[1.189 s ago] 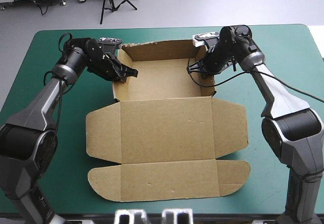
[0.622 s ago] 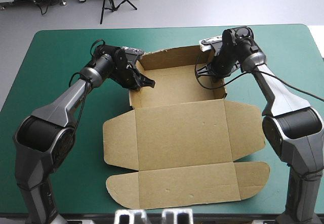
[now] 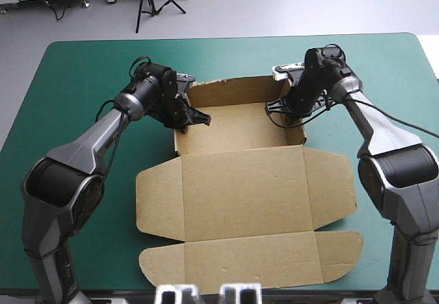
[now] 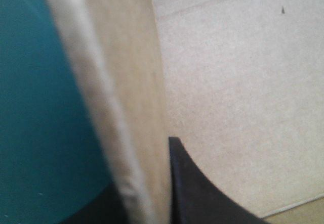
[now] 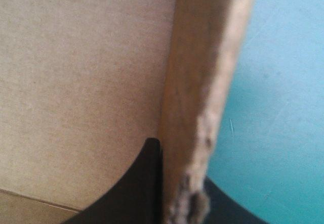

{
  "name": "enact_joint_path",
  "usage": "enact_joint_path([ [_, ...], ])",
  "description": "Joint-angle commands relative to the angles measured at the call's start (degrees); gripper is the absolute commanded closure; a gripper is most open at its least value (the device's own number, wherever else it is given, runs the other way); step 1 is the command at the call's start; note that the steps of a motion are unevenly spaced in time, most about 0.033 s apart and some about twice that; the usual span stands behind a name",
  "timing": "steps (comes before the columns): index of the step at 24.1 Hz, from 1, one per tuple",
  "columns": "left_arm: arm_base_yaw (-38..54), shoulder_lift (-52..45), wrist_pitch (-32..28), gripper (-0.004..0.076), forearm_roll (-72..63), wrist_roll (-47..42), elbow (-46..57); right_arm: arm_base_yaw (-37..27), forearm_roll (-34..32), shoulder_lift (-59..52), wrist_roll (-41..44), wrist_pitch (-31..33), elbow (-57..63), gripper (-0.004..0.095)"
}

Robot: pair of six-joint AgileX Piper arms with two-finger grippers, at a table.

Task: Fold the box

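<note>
Both jaws tight on the box (image 3: 240,194) walls; box farther right than before.

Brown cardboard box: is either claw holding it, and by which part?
Both. The left claw is shut on the brown cardboard box at its raised left side wall, the right claw at its raised right side wall.

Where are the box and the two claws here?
box (image 3: 240,187), high view, flat lid panel.
left claw (image 3: 193,119), high view, between fingertips on left wall.
right claw (image 3: 278,105), high view, between fingertips on right wall.
</note>
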Motion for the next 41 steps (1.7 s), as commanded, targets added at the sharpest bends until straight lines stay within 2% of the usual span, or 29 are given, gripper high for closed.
enact_joint_path([
  [1,-0.57,-3.22,0.06,0.0729,-0.10,1.35,-2.02,-0.27,-0.24,-3.13,-2.35,2.02,-1.20,0.0904],
  [4,-0.57,-3.22,0.06,0.0689,-0.49,2.15,-2.02,-0.27,0.35,-3.13,-2.87,2.02,-0.91,0.0787],
  [7,-0.57,-3.22,0.48,0.0571,-1.67,2.25,-2.02,-0.27,2.35,-3.13,-4.15,2.02,-0.91,0.0567],
  [8,-0.57,-3.22,0.92,0.0512,-2.34,3.25,-2.02,-0.27,3.12,-3.13,-4.67,2.02,-0.91,0.0465],
  [9,-0.45,-3.22,2.18,0.0385,-2.02,5.03,-2.02,-0.27,3.51,-3.24,-4.13,2.02,-0.91,0.0274],
  [10,-0.45,-3.22,2.87,0.0325,-1.29,5.15,-2.02,-0.27,3.54,-3.49,-3.01,2.02,-0.91,0.0184],
  [11,-0.45,-3.32,4.64,0.0178,1.63,5.15,-2.13,-0.27,3.77,-4.18,-2.00,2.02,-1.02,0.0077],
  [13,-0.45,-3.43,7.51,0.0078,5.80,5.15,-3.04,-0.27,3.54,-6.03,-2.72,2.02,-1.10,0.0072],
  [14,-0.45,-3.43,8.24,0.0073,6.88,5.15,-3.52,-0.27,3.11,-6.77,-2.89,2.02,-1.10,0.0072],
  [18,-0.45,-8.26,6.26,0.0086,8.79,6.05,-8.75,-0.54,-3.61,-13.96,-3.61,2.02,-1.15,0.0072],
  [21,-0.55,-14.11,8.25,0.0086,8.56,8.35,-12.95,-1.28,-1.67,-19.15,-6.22,2.02,-1.15,0.0076],
  [23,-0.55,-20.52,8.25,0.0090,8.12,10.23,-12.27,-1.39,-0.03,-22.62,-8.59,2.02,-1.15,0.0093],
  [25,-0.55,-27.58,8.25,0.0175,8.12,13.66,-10.23,-1.55,-0.03,-24.79,-9.85,2.02,-1.15,0.0093],
  [26,-0.55,-31.29,8.25,0.0293,8.12,15.77,-8.25,-1.79,0.19,-25.47,-9.97,2.02,-1.15,0.0093],
  [28,-0.55,-35.81,8.25,0.0479,8.12,17.60,-4.79,-1.79,0.06,-25.61,-9.97,2.02,-1.15,0.0093],
  [31,-0.55,-42.52,8.25,0.0728,8.12,20.23,2.22,-1.79,0.04,-25.33,-9.97,1.80,-1.15,0.0094],
  [41,-0.55,-58.41,8.25,0.0726,8.75,19.20,27.21,-1.79,2.77,-20.47,-9.97,0.76,-1.05,0.0094],
])
